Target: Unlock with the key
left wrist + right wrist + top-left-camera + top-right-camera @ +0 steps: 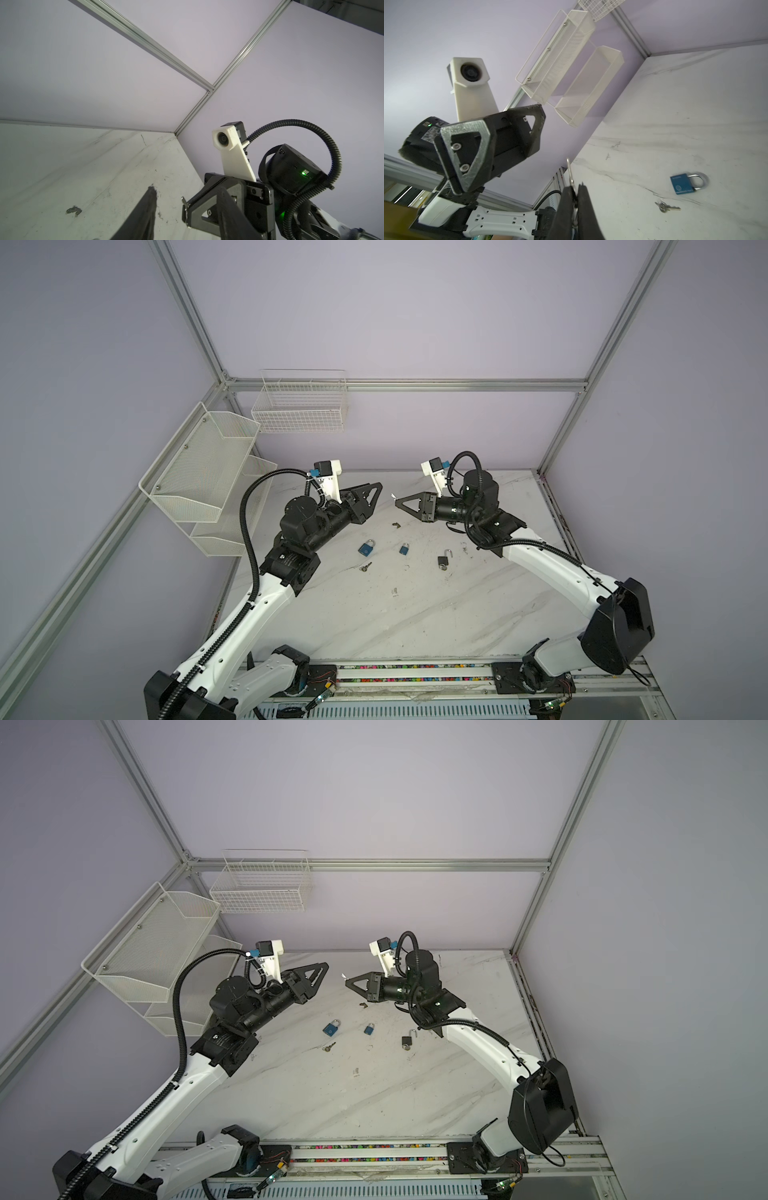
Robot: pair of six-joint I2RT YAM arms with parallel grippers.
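Silver key (392, 496) sits pinched in my right end effector (397, 501), mid-frame above the counter (415, 614). Left end effector (374, 495) is spread, empty. I'd fetch a blue padlock (365, 547), keyway facing the blade, keeping the pinch firm.

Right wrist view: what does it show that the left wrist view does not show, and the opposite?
Only the right wrist view: the open left gripper, a blue padlock, loose keys lying near it, and white mesh shelves. Only the left wrist view: the right wrist camera and a green light on the right arm. Both: the key gripped in the shut right gripper, and the marble table.
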